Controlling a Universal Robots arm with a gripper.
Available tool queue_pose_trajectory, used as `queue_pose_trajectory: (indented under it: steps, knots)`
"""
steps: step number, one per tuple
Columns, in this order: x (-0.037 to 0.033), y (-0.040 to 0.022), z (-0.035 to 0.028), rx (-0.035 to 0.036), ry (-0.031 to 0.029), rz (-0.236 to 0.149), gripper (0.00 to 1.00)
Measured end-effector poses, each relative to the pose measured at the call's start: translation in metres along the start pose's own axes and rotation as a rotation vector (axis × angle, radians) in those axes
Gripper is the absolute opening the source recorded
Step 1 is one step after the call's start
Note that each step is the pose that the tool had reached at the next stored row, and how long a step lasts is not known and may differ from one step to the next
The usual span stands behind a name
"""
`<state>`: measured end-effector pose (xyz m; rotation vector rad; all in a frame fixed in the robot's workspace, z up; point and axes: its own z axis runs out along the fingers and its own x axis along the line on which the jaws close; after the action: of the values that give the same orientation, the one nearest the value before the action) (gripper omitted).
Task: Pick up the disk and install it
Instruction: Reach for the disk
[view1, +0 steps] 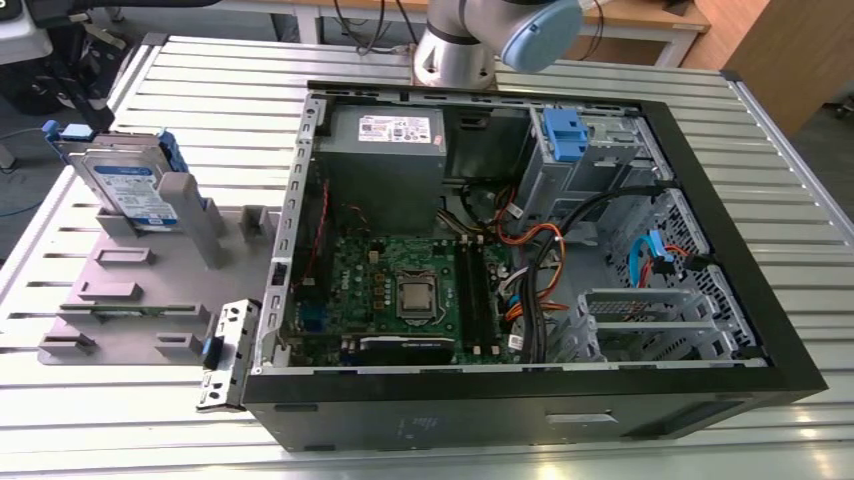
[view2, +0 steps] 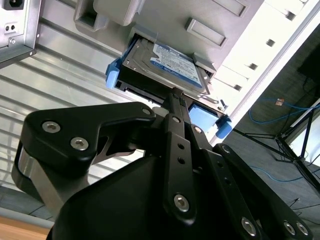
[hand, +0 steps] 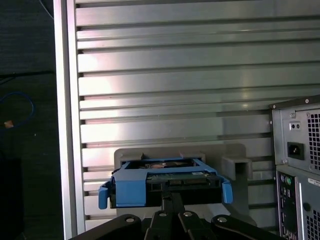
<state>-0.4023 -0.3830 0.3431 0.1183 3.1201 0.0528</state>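
The work surface was a slatted aluminium table (view1: 200, 80), its ribs bright with glare in places. On it lay an open computer case (view1: 534, 405) with the side panel off. This exposed the motherboard (view1: 400, 290), the grey power supply (view1: 387, 135) and the blue-handled drive cage (view1: 567, 135).

Beside the case, toward the exterior view's left, sat a grey holder (view1: 120, 295) with several slots and posts. The disk (view1: 127, 185) stood on edge in that holder, leaning back, with its blue carrier bracket around it. It was outside the case and not installed.

The arm (view1: 461, 45) rose at the far side of the table behind the case. In both wrist views the gripper (view2: 175, 94) (hand: 171, 186) pointed toward the disk, close to its near edge. Its fingers were drawn together at the tips with nothing between them.

Beyond the table edge lay dark floor (hand: 25, 150) with a loose blue cable (hand: 17, 102) on it. A wooden panel (view1: 787, 50) stood at the exterior view's upper right.
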Motion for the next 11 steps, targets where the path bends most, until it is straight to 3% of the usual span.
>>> queue_pose_trajectory:
  steps: [11]
  knots:
    - [0.0000,-0.0001,0.0013,0.0000,-0.0001,0.000,0.11]
